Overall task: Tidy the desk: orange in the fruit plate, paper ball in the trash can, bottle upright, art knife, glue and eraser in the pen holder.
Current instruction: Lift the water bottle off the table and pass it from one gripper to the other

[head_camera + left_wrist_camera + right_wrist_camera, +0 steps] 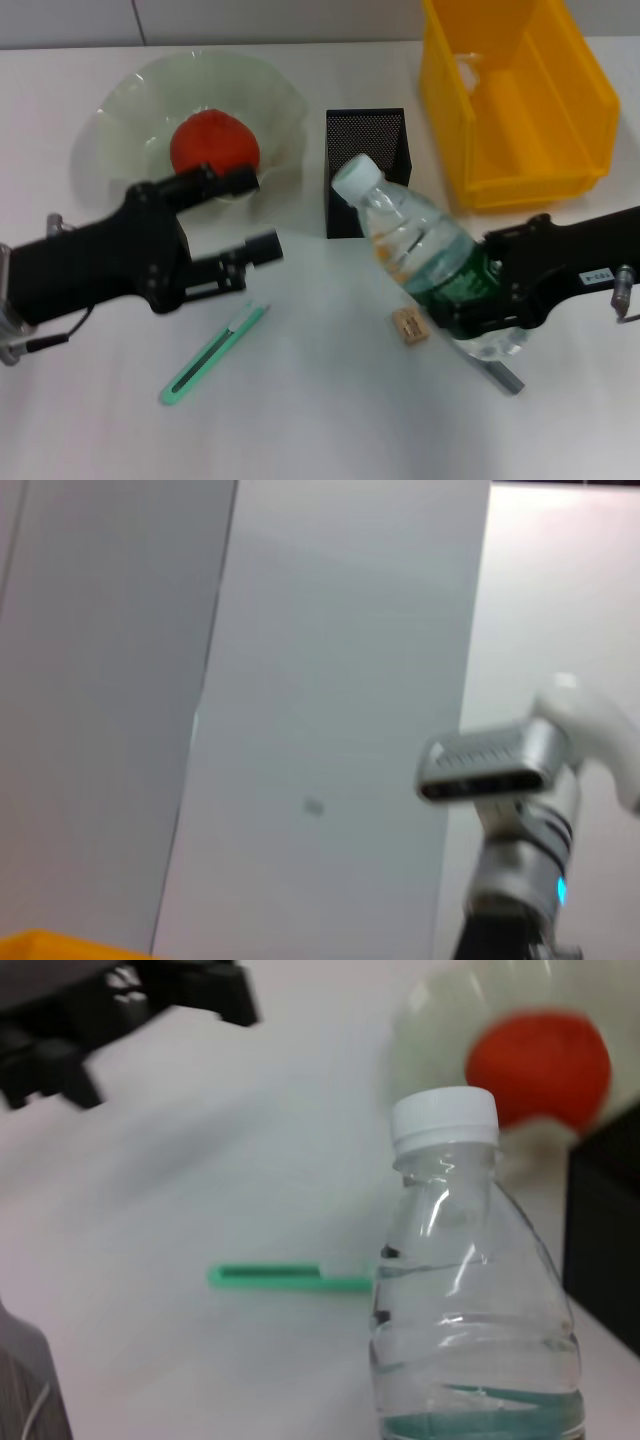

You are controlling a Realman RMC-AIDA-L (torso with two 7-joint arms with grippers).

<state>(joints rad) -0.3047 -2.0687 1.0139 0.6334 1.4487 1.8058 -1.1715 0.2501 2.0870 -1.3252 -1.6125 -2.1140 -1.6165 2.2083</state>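
Right end effector (470, 305) clamping tilted bottle (415, 240); pen holder (367, 170) crowding at 11 o'clock, eraser (409, 326) at 8. Left end effector (255, 215) gaping, holding nothing.

From my left wrist I look out on broad, flat pale grey wall panels (330, 680), split by thin seams that run slanted across the view. A lighter, faintly pinkish panel (570, 580) fills the far side. In front of it stands a silver and white machine arm (520, 810): a flat silver block with a dark slot, a white curved housing (590, 725) just behind it, and a ringed silver column below with a small blue light (562, 890). A sliver of yellow plastic (60, 946) shows at one corner.
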